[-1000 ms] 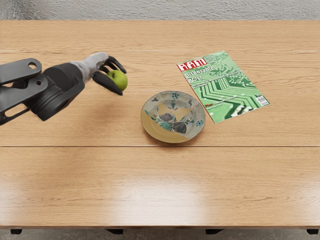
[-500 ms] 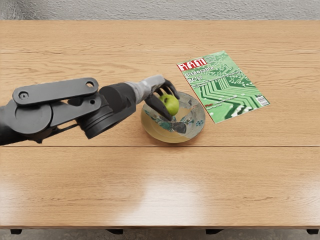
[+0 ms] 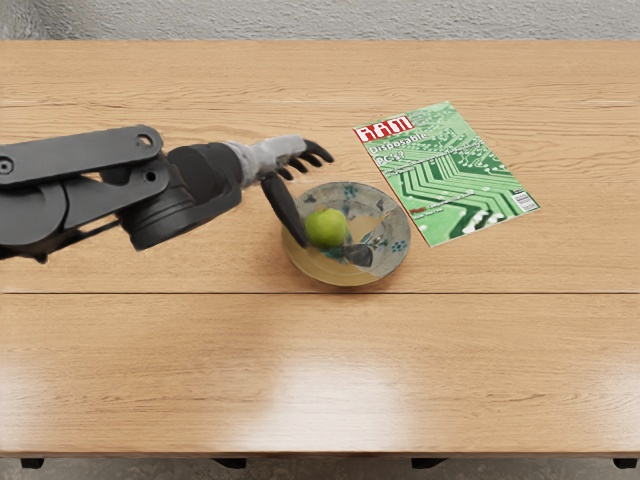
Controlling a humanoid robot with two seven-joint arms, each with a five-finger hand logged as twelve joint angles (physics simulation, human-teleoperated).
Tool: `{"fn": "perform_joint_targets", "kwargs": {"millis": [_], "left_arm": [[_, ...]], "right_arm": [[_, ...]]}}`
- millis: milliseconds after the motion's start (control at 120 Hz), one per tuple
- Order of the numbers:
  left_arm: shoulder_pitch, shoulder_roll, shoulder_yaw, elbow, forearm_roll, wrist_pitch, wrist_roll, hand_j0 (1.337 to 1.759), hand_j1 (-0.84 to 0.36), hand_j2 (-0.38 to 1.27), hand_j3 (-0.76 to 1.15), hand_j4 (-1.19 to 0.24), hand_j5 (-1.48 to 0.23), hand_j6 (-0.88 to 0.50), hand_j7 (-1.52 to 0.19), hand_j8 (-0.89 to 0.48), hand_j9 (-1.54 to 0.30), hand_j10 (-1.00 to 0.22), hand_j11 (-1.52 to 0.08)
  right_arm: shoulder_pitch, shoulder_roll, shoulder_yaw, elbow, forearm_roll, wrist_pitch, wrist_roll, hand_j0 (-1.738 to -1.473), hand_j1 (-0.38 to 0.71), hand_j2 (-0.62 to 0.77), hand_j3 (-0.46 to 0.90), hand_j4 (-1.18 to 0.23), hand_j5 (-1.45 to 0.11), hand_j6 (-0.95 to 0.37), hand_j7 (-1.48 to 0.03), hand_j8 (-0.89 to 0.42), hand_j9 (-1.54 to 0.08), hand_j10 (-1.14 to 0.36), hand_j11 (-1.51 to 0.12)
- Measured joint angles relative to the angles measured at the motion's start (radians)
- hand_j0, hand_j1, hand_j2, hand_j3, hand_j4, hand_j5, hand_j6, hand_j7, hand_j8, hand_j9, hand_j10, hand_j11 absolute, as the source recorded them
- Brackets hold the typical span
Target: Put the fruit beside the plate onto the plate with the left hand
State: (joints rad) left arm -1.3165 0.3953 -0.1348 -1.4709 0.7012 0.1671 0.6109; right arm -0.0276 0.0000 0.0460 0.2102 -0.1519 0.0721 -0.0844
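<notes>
"Where was the fruit [image 3: 325, 227]?"
"It sat on the plate [image 3: 392, 262]. The left hand [image 3: 282, 168] was wide open beside it, holding nothing."
"What next?"
"It needed to lift away slowly and not bump it."

A domestic setting is suggested by a wooden table [image 3: 300, 380], a patterned plate [image 3: 320, 268] and a magazine [image 3: 445, 170].

I lose left arm [image 3: 70, 195] at pic's left edge; a finger [image 3: 288, 210] hides some plate [image 3: 345, 281] rim; magazine [image 3: 445, 170] small print unreadable.
</notes>
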Motion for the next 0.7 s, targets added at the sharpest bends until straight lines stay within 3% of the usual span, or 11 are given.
{"fn": "perform_joint_targets", "kwargs": {"millis": [150, 242, 317, 508, 608, 700], "left_arm": [[0.016, 0.147, -0.147, -0.004, -0.121, -0.297, 0.000, 1.658, 0.23, 0.05, 0.00, -0.10, -0.15, -0.07, -0.15, -0.08, -0.15, -0.10, -0.15], [0.074, 0.245, -0.227, 0.002, -0.252, -0.544, 0.000, 1.658, 0.27, 0.03, 0.00, -0.07, -0.10, -0.05, -0.10, -0.05, -0.10, -0.07, -0.10], [0.116, 0.322, -0.282, 0.006, -0.340, -0.664, 0.000, 1.658, 0.29, 0.02, 0.00, -0.05, -0.07, -0.04, -0.07, -0.04, -0.07, -0.05, -0.07], [0.299, 0.532, -0.425, 0.024, -0.621, -0.760, 0.000, 1.658, 0.32, 0.01, 0.00, -0.03, -0.04, -0.02, -0.04, -0.02, -0.04, -0.03, -0.04], [0.313, 0.686, -0.443, 0.029, -0.695, -0.772, 0.000, 1.658, 0.33, 0.01, 0.00, -0.02, -0.02, -0.01, -0.02, -0.01, -0.02, -0.02, -0.02], [0.312, 0.697, -0.449, 0.051, -0.723, -0.776, 0.000, 1.658, 0.34, 0.00, 0.00, -0.01, -0.02, -0.01, -0.02, -0.01, -0.01, -0.01, -0.01]], "right_arm": [[0.000, 0.000, 0.000, 0.000, 0.000, 0.000, 0.000, -1.658, -0.33, 0.00, 0.00, -0.02, -0.02, -0.02, -0.02, -0.02, -0.02, -0.02, -0.02], [0.000, 0.000, 0.000, 0.001, 0.000, 0.000, 0.000, -1.658, -0.33, 0.00, 0.00, -0.02, -0.02, -0.02, -0.02, -0.02, -0.02, -0.02, -0.02], [0.000, 0.000, 0.000, 0.001, 0.000, 0.000, 0.000, -1.658, -0.33, 0.00, 0.00, -0.02, -0.02, -0.02, -0.02, -0.02, -0.02, -0.02, -0.02], [0.000, 0.000, 0.000, 0.001, 0.000, 0.000, 0.000, -1.658, -0.33, 0.00, 0.00, -0.02, -0.02, -0.02, -0.02, -0.02, -0.02, -0.02, -0.02], [0.000, 0.000, 0.000, 0.002, 0.000, 0.000, 0.000, -1.658, -0.33, 0.00, 0.00, -0.02, -0.02, -0.02, -0.02, -0.02, -0.02, -0.02, -0.02], [0.000, 0.000, 0.000, 0.002, 0.000, 0.000, 0.000, -1.658, -0.33, 0.00, 0.00, -0.02, -0.02, -0.02, -0.02, -0.02, -0.02, -0.02, -0.02]]}}
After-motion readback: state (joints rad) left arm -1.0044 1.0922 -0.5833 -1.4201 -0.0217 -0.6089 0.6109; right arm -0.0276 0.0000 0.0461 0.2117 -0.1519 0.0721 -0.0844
